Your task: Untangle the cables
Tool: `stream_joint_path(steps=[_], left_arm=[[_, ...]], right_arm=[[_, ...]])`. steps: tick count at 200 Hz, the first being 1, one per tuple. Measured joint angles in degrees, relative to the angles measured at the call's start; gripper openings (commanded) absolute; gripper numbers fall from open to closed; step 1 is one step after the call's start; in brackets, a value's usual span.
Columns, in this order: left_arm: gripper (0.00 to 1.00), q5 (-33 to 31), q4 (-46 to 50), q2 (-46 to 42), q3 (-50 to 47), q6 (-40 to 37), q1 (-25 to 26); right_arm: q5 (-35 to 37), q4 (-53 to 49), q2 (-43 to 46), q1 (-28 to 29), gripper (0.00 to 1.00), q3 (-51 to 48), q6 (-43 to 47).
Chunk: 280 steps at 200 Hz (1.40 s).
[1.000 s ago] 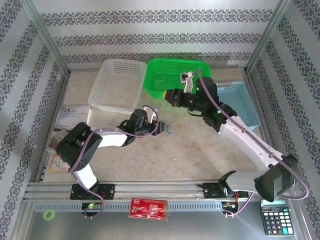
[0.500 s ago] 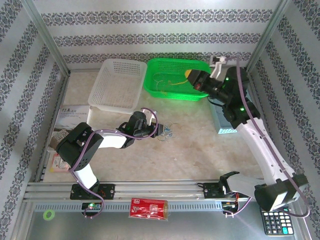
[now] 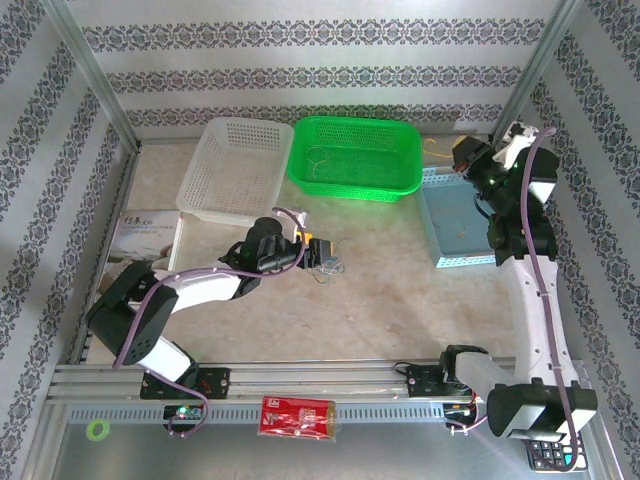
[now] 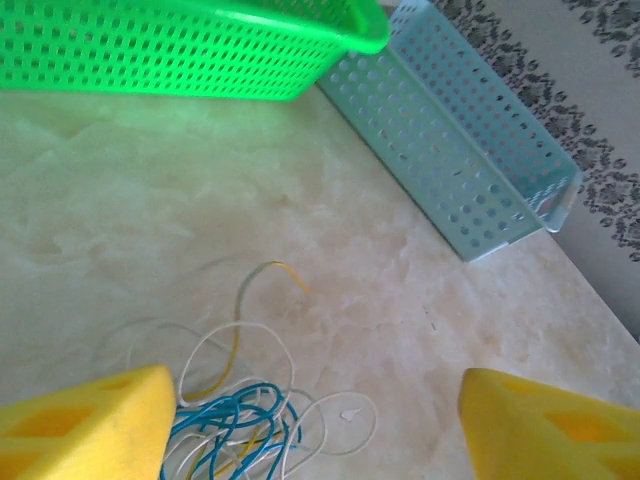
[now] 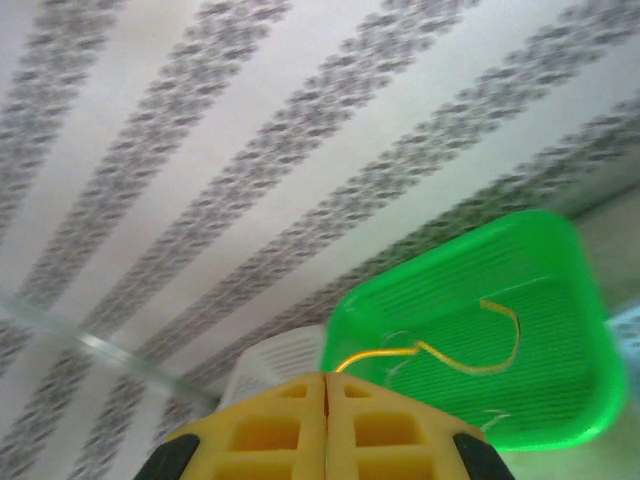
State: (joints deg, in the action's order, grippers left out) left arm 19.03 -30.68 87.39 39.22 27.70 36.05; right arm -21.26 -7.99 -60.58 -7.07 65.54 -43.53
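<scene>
From above, the right arm has swung off the middle of the table (image 3: 400,310) and now stands tall at the right. The right tool (image 3: 462,153) is raised over the far end of the blue basket (image 3: 462,225), with a yellow cable (image 3: 432,145) trailing from it. The left tool (image 3: 318,250) sits beside the tangle of cables (image 3: 332,265), which lies on the table just in front of the green basket (image 3: 350,192). A second ago this tool was closed narrower on the bundle; now its fingers are spread. My reading is that one strand has come free, so the bundle no longer needs anchoring. A white basket (image 3: 235,165) stands left of the green one, well clear of the work.

The left wrist view shows both yellow pads (image 4: 90,425) far apart. The blue, white and yellowish loops lie on the table between them, close to the left pad, and nothing grips them. One yellow-tipped strand arcs out toward the green basket. Nothing blocks the reach, but the loops are interlaced, so lifting one would probably drag the rest.

In the right wrist view the fingers are pressed together, pinching the yellow cable, which curls in the air in front of the green basket. Faint pale strands lie inside that basket.
</scene>
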Motion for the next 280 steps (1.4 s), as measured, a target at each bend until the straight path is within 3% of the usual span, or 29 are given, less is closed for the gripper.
stream_joint_path(steps=[61, 95, 110, 142, 193, 211, 221, 280], left_arm=[[1.0, 0.0, 3.5, -6.4, 0.0, 1.5, 0.0], [1.0, 0.0, 4.7, -7.5, 0.5, 2.0, 0.0], [1.0, 0.0, 5.0, -7.5, 0.7, 2.4, 0.0], [1.0, 0.0, 6.0, -7.5, 1.9, 2.7, 0.0], [1.0, 0.0, 6.4, -7.3, 3.1, 3.5, 0.0], [1.0, -0.1, 6.5, -7.3, 3.1, 3.9, 0.0], [1.0, -0.3, 6.5, -7.3, 3.1, 4.1, 0.0], [1.0, -2.8, 7.6, -8.3, 2.8, 4.3, 0.0]], right_arm=[[7.0, -0.3, -6.3, -9.3, 0.0, -3.5, 3.0], [8.8, 0.2, -12.1, -12.9, 0.01, -3.8, 3.1], [9.0, 0.9, -14.8, -14.0, 0.11, -3.8, 3.2], [8.6, 1.7, -20.8, -15.1, 0.46, -3.7, 3.0], [6.1, 2.2, -22.7, -14.4, 0.67, -3.7, 3.5], [5.3, 2.2, -21.6, -13.8, 0.83, -3.7, 3.3], [4.9, 2.2, -20.4, -13.2, 0.98, -3.7, 3.9], [3.5, 3.8, -11.4, -8.7, 0.98, -6.7, 4.0]])
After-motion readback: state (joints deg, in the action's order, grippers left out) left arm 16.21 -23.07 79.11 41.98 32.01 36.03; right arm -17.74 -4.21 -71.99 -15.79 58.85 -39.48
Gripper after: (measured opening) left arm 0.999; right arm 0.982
